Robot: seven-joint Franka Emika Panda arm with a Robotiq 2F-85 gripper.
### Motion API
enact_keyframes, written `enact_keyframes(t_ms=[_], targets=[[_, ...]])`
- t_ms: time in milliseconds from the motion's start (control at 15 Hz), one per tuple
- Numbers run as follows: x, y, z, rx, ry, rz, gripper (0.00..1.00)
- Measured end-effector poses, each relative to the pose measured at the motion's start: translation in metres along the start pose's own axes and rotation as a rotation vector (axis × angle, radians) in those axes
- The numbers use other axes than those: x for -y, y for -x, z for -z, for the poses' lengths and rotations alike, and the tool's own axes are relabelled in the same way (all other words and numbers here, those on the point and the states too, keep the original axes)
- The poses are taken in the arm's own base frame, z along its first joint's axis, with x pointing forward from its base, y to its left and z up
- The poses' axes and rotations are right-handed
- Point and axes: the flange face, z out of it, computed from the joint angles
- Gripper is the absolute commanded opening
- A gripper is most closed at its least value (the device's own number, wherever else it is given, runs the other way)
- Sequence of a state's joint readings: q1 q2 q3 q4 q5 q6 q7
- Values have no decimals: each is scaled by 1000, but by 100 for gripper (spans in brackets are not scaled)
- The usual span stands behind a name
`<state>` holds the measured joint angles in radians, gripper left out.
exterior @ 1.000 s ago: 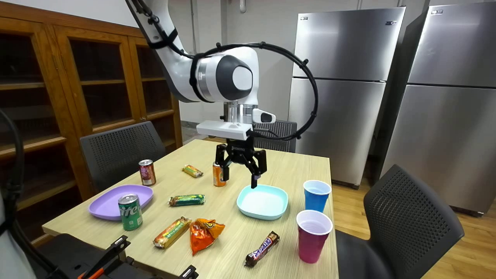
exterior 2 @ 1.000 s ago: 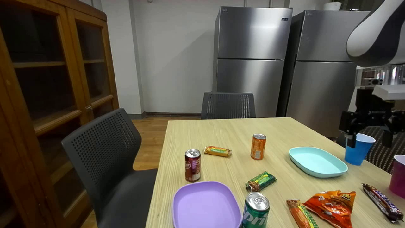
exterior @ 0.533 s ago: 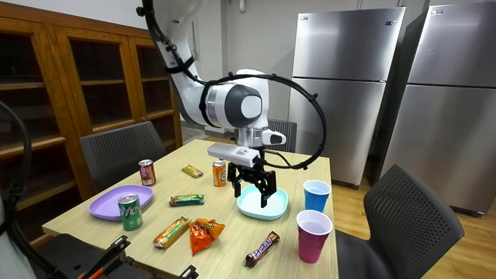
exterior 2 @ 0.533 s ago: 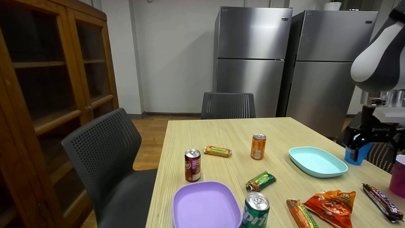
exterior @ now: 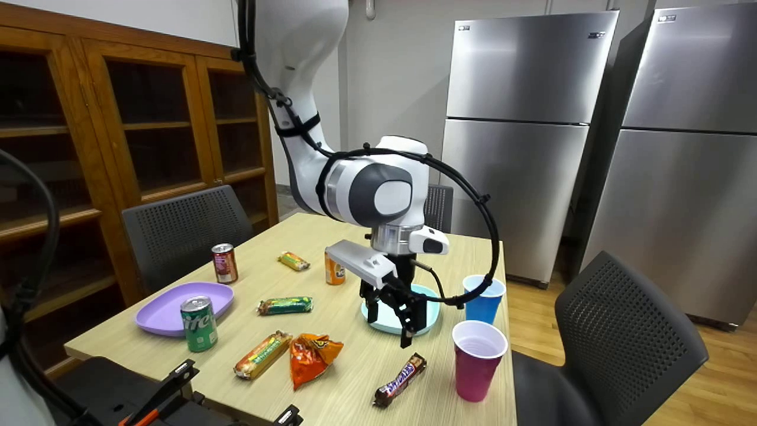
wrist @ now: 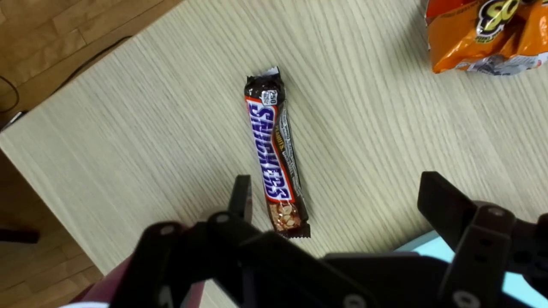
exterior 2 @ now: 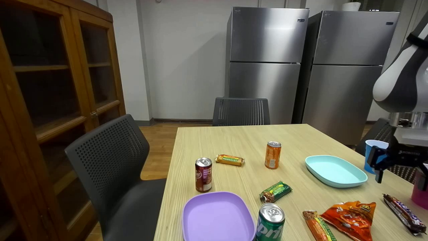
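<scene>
My black gripper [exterior: 388, 328] is open and empty above the table, beside the teal plate's front edge. In the wrist view, the jaws [wrist: 336, 184] stand wide apart. A Snickers bar [wrist: 274, 158] with a dark brown wrapper lies flat on the table below, nearer the left finger and apart from both fingers. It also shows in both exterior views [exterior: 400, 380] [exterior 2: 404, 214]. The teal plate [exterior 2: 336, 171] is partly hidden behind the gripper in an exterior view [exterior: 433, 316]. An orange snack bag [exterior: 313, 358] lies to one side of the bar; it shows in the wrist view [wrist: 483, 40].
A magenta cup [exterior: 479, 367] and a blue cup [exterior: 482, 305] stand near the table edge. A purple plate [exterior 2: 217, 217], a green can [exterior 2: 270, 222], a dark red can [exterior 2: 203, 175], an orange can [exterior 2: 273, 155] and several wrapped bars are on the table. Chairs surround it.
The arm and open gripper have moved down and toward the Snickers bar. The objects on the table have not moved.
</scene>
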<state>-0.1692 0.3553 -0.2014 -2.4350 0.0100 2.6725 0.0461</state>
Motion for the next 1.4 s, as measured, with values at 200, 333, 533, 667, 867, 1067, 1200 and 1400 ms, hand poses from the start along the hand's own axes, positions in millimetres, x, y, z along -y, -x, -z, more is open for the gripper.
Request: enact_keyframes(t_ms=[200, 333, 533, 667, 867, 1067, 1200, 1400], targets=[[-7, -5, -14, 11, 10, -35, 100], [-12, -9, -24, 23, 21, -49, 100], [-18, -15, -39, 42, 37, -61, 100], [-22, -17, -48, 53, 46, -64, 100], [-23, -18, -59, 69, 55, -64, 100], [-24, -18, -68, 81, 62, -62, 100], [-25, -19, -73, 88, 67, -62, 100], [-27, -20, -76, 91, 74, -63, 100]])
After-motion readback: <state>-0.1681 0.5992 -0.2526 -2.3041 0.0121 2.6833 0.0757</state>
